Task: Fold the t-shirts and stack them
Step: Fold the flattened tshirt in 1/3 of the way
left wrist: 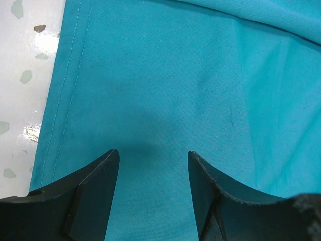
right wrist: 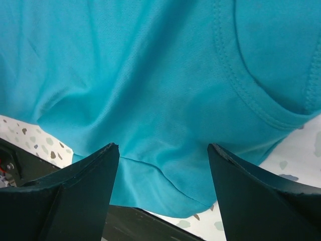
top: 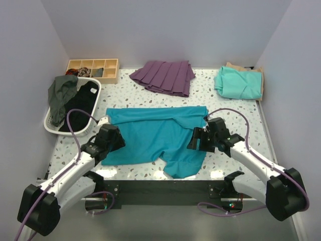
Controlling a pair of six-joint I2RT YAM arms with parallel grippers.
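The deep teal-blue t-shirt (top: 155,135) lies spread on the speckled table, its far edge folded over and one sleeve reaching the near edge. My left gripper (top: 116,139) is open over the shirt's left edge; the left wrist view shows teal fabric (left wrist: 165,85) between the spread fingers. My right gripper (top: 194,140) is open over the shirt's right side; the right wrist view shows the collar and sleeve hem (right wrist: 165,115). A folded mint-green t-shirt (top: 238,83) lies on a tan t-shirt (top: 251,69) at the far right.
A purple pleated garment (top: 164,76) lies at the far middle. A white basket (top: 56,126) with dark clothes stands at the left. A wooden compartment tray (top: 93,68) sits behind it. The table's near edge (top: 150,176) is close under the sleeve.
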